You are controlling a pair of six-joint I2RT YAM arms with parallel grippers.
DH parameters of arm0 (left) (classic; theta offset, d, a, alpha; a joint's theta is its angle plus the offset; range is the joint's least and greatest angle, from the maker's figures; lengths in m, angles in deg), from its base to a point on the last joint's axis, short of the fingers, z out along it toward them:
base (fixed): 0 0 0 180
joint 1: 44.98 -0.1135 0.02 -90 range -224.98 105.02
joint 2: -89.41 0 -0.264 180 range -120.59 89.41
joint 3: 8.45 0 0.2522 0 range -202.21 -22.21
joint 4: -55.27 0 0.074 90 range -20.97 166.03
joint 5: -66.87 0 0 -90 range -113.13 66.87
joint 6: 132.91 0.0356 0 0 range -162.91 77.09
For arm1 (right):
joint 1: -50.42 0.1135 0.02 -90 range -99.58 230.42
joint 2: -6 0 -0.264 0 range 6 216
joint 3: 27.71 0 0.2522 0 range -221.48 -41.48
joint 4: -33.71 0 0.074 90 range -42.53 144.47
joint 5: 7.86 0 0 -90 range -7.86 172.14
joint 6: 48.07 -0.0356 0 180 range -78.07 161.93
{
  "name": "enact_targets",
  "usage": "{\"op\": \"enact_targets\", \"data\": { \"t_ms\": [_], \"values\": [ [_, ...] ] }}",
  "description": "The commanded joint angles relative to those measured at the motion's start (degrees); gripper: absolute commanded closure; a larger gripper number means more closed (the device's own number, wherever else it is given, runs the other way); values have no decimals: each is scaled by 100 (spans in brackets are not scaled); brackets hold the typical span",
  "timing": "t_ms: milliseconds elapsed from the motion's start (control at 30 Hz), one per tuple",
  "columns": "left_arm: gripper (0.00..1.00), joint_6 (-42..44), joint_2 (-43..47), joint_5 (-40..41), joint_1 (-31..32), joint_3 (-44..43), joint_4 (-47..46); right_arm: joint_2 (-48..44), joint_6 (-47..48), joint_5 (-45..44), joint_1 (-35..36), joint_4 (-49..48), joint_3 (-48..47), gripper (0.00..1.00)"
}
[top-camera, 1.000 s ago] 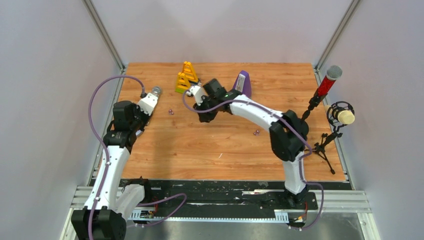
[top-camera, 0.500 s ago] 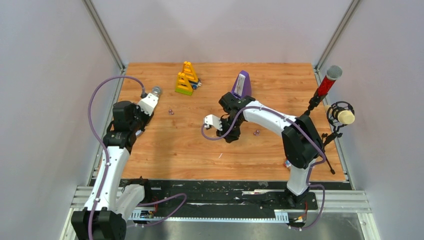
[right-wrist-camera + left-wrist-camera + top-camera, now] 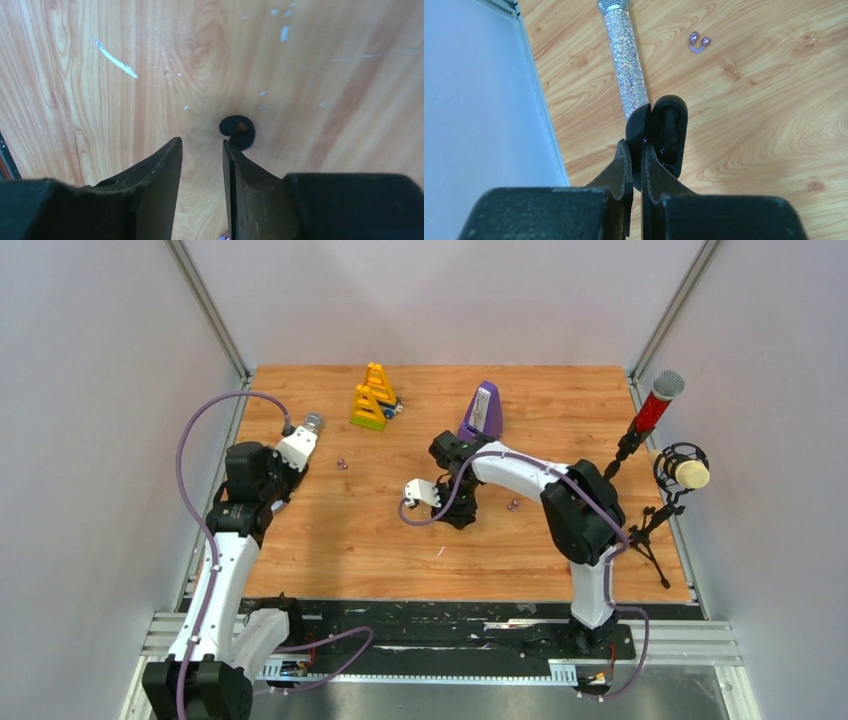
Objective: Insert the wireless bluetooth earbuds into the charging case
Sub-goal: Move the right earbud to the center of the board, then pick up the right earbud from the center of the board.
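In the left wrist view the black charging case (image 3: 670, 131) stands open above the wood, its hollows facing right. My left gripper (image 3: 635, 145) is shut on the case's raised lid. The hollows are too dark to show whether a bud sits in them. One small black earbud (image 3: 238, 131) lies on the table in the right wrist view, just past the tip of the right-hand finger (image 3: 235, 170) and outside the gap. My right gripper (image 3: 202, 141) hangs low over the table, open, with only bare wood between its fingers. The top view does not show this earbud.
A glittery silver microphone (image 3: 626, 60) lies just ahead of the case, with purple beads (image 3: 699, 42) to its right. A yellow toy (image 3: 373, 397) and a purple metronome (image 3: 486, 408) stand at the back. More purple beads (image 3: 513, 505) lie right of my right gripper. Microphone stands (image 3: 655, 405) line the right edge.
My right arm swung from beside the yellow toy back to the middle of the table and lowered there, and its jaws widened. The left arm and the case have not moved.
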Motion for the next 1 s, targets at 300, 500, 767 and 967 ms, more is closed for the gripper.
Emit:
{"op": "enact_targets", "data": {
  "t_ms": [300, 500, 767, 967],
  "values": [
    [100, 76, -615, -1051, -22, -594, -63, -660, -1141, 1030, -1156, -424, -1131, 64],
    [100, 132, -1533, -1352, 477, -1430, 241, 59, -898, 1561, -1217, -412, -1448, 63],
    [100, 189, -1724, -1031, 1549, -1244, 79, 718, -686, 1900, -1218, -109, -1684, 60],
    [99, 221, -1695, -1188, 1625, -1109, 153, 851, -573, 1770, -1210, -67, -1520, 57]
  ]
}}
